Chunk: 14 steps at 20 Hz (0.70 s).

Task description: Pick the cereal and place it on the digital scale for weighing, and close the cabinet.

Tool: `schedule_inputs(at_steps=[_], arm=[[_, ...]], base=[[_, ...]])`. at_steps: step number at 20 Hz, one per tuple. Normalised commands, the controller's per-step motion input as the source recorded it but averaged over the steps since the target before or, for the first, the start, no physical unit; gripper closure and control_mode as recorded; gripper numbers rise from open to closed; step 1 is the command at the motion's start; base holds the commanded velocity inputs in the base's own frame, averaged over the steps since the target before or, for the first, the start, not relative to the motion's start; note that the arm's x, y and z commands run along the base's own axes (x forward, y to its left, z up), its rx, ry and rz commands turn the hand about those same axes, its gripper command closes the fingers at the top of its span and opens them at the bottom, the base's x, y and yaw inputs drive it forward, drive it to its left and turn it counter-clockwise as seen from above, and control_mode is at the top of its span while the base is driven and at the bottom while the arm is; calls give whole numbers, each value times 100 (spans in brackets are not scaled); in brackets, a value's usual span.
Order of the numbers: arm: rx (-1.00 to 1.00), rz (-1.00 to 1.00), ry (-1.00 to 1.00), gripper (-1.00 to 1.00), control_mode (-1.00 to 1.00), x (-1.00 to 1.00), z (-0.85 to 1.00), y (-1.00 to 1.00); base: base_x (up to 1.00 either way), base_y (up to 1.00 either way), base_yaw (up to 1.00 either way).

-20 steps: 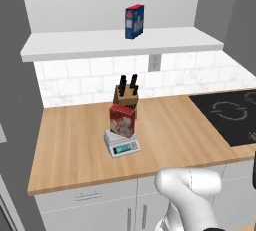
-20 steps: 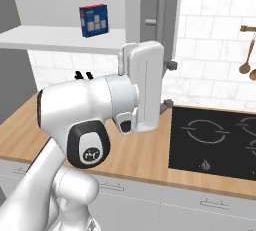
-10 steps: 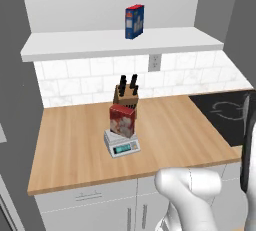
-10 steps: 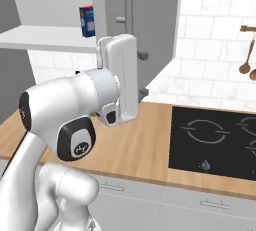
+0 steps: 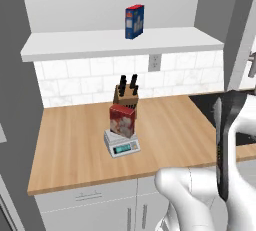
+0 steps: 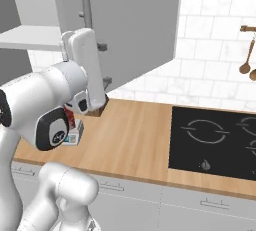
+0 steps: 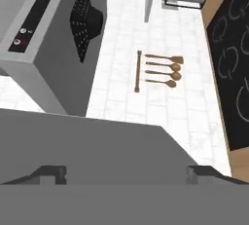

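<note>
- Pincer (image 7: 125,173) stands with its jaws wide apart and nothing between them, at the bottom of the hand view, facing the grey cabinet (image 7: 92,146) door.
- Cereal (image 5: 122,120) stands upright on the digital scale (image 5: 121,143), mid-frame on the worktop (image 5: 70,145).
- Knife block (image 5: 126,92) stands just behind.
- Blue box (image 5: 134,21) sits on the shelf (image 5: 90,42), top centre.

The white arm is raised and bent, its claw (image 7: 125,173) spread wide, holding nothing.
</note>
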Motion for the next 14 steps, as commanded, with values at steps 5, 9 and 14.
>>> schedule_inputs(at_steps=[5, 9, 14], arm=[[0, 19, 5, -100, -100, 77, 0, 94], [0, 18, 7, -100, -100, 84, 0, 79], [0, 19, 4, -100, -100, 87, -10, 80]], base=[[0, 0, 0], [0, 0, 0], [0, 0, 0]])
